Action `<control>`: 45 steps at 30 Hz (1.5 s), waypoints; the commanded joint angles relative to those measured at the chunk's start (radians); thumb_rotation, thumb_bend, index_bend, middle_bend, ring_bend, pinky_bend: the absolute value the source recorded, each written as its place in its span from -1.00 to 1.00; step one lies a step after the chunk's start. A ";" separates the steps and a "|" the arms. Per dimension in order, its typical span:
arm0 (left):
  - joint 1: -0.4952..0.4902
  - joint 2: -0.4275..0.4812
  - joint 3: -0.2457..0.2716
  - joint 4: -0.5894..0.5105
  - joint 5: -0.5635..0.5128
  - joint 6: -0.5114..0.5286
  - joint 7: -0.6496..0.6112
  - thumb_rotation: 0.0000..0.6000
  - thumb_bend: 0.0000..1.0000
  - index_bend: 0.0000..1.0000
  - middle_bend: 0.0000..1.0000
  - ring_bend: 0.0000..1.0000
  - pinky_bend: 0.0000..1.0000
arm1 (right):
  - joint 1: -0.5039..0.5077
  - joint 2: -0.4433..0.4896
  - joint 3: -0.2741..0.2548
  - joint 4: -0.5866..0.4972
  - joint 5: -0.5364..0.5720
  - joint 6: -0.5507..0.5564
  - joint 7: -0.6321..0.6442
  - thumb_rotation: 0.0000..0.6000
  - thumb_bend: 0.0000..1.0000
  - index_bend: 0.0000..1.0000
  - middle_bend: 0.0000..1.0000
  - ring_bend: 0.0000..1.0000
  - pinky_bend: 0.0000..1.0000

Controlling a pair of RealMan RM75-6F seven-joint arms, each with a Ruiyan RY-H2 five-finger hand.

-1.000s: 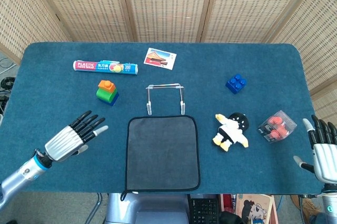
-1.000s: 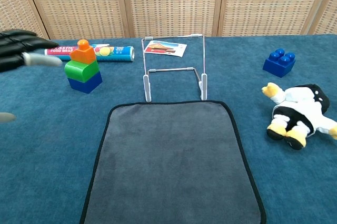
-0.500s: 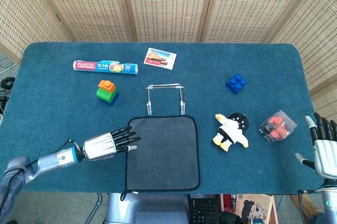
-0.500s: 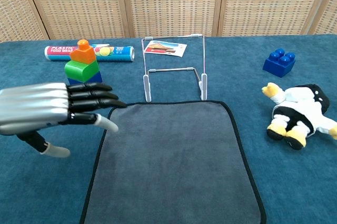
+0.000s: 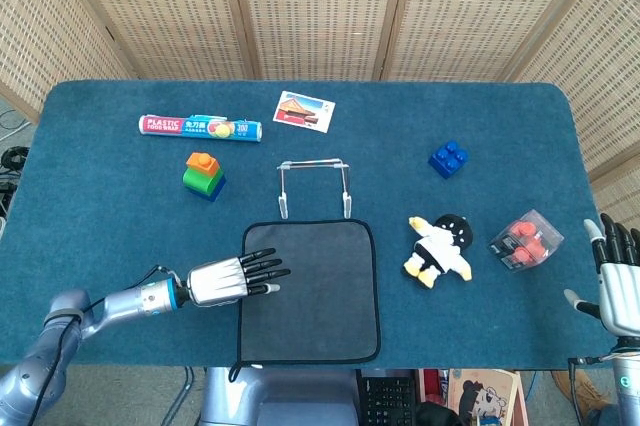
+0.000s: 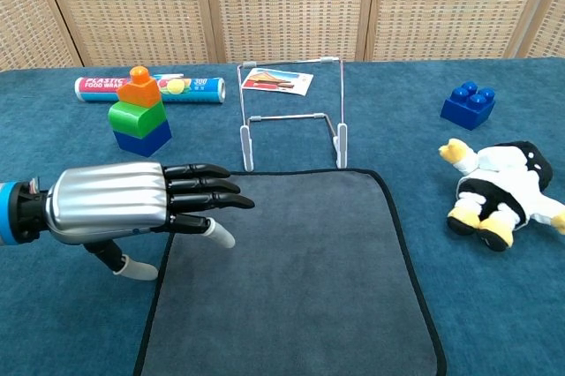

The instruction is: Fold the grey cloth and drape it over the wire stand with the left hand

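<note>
The grey cloth (image 5: 320, 291) (image 6: 300, 279) lies flat and unfolded on the blue table, just in front of the wire stand (image 5: 314, 184) (image 6: 291, 111). My left hand (image 5: 228, 280) (image 6: 132, 204) is open, palm down, fingers stretched over the cloth's left edge; whether they touch it I cannot tell. It holds nothing. My right hand (image 5: 618, 281) stands open at the table's far right edge, away from the cloth, and shows only in the head view.
A stacked toy block (image 5: 204, 175) (image 6: 139, 113) and a plastic wrap roll (image 5: 200, 127) sit left of the stand. A postcard (image 5: 304, 110) lies behind it. Right of the cloth are a plush penguin (image 5: 440, 249) (image 6: 499, 192), a blue brick (image 5: 449, 158) and a clear box (image 5: 526, 240).
My left hand has swept rightward from the table's left side until its fingers reach over the cloth's left edge. The right hand has sunk slightly. The cloth has not moved.
</note>
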 commanded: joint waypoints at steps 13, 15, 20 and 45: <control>-0.012 -0.037 0.032 0.047 -0.054 -0.022 0.010 1.00 -0.53 -0.50 -1.00 -1.00 -1.00 | 0.003 0.003 0.000 0.000 0.010 -0.012 0.004 1.00 -1.00 -1.00 -1.00 -1.00 -1.00; -0.012 -0.041 0.035 0.052 -0.062 -0.027 0.011 1.00 -0.52 -0.50 -1.00 -1.00 -1.00 | 0.004 0.003 -0.001 -0.001 0.011 -0.014 0.003 1.00 -1.00 -1.00 -1.00 -1.00 -1.00; -0.013 -0.044 0.047 0.061 -0.075 -0.033 0.013 1.00 -0.44 -0.50 -1.00 -1.00 -1.00 | 0.004 0.005 -0.001 -0.002 0.012 -0.016 0.006 1.00 -1.00 -1.00 -1.00 -1.00 -1.00; -0.021 -0.056 0.088 0.067 -0.122 -0.019 0.049 1.00 -0.18 -0.18 -1.00 -1.00 -1.00 | 0.002 0.018 -0.008 -0.014 0.005 -0.018 0.025 1.00 -1.00 -1.00 -1.00 -1.00 -1.00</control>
